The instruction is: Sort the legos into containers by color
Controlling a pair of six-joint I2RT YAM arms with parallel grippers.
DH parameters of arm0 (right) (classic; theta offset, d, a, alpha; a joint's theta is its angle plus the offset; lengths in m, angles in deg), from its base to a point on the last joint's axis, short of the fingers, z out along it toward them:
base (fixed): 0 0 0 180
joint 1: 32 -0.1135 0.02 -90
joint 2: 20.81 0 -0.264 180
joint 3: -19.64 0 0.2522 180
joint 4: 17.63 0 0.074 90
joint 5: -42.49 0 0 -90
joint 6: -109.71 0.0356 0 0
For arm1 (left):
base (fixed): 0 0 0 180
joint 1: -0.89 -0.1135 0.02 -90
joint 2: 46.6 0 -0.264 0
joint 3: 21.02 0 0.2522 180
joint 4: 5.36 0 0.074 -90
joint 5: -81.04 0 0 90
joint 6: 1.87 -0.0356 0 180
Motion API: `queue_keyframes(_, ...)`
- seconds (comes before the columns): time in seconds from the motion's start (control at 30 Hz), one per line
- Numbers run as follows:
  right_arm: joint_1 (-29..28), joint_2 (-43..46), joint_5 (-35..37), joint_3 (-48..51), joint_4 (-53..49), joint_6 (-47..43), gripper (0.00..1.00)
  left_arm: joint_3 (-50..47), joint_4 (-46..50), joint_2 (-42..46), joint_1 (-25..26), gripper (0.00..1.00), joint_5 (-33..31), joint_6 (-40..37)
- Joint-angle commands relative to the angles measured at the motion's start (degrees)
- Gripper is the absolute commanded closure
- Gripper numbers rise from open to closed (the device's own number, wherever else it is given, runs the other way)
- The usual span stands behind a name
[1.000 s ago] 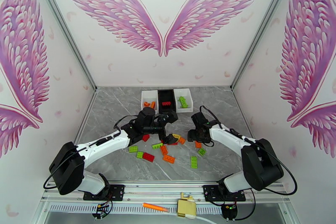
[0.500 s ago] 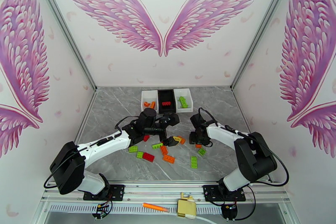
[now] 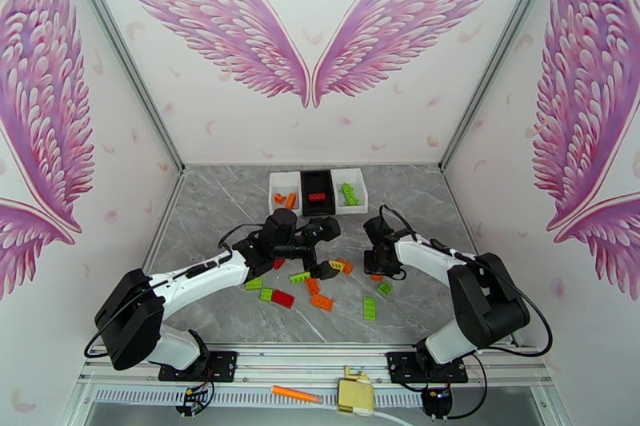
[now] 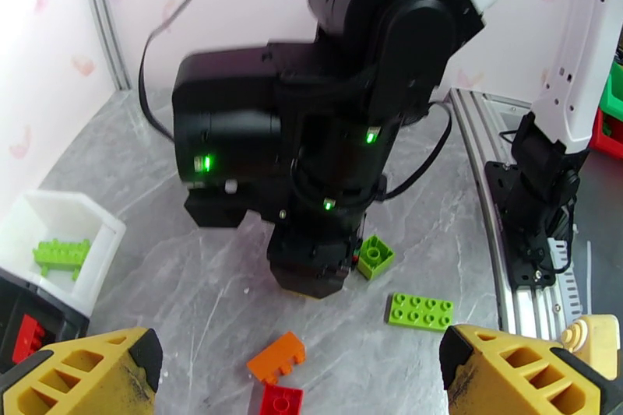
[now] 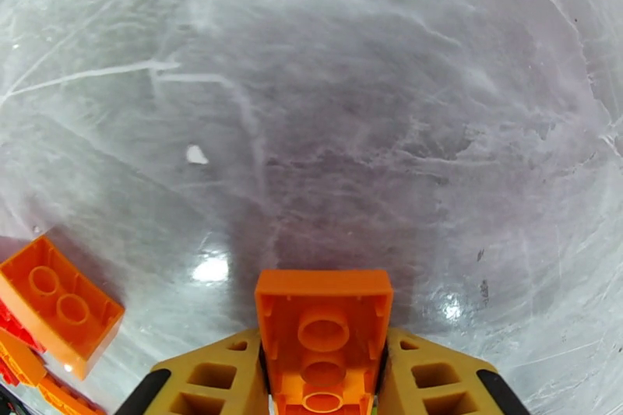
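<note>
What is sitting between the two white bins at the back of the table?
A black bin, with a red brick in it, stands between them; the top view shows it.

Three containers (image 3: 317, 173) stand side by side at the tabletop's (image 3: 216, 204) far edge, at least one lego inside each. Before them, more legos lie scattered mid-tabletop. One lego (image 5: 323, 307) sits lodged in your right end effector (image 5: 323, 366). A marker pen (image 3: 296, 395) lies just beyond the near rail (image 3: 320, 357).
</note>
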Motion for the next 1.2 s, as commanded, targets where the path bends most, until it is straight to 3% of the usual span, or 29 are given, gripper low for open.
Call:
queue_keyframes(0.0,-1.0,2.2,-1.7,-2.3,2.2,-0.8,0.66,-2.9,-1.2,3.3,0.0,0.01,-3.1,2.0)
queue_keyframes(0.33,-8.4,-1.5,1.1,-14.7,9.6,-4.9,0.67,-11.9,-1.4,13.6,-0.3,0.01,-14.9,7.1)
queue_keyframes(0.77,-17.4,-20.1,1.9,-37.4,23.7,-12.7,0.68,-24.4,-5.4,28.3,-2.7,0.01,-33.3,14.7)
queue_keyframes(1.17,-17.7,-39.7,5.6,-59.5,25.9,-10.1,0.75,-27.9,-2.0,35.0,-6.1,0.01,-39.5,18.9)
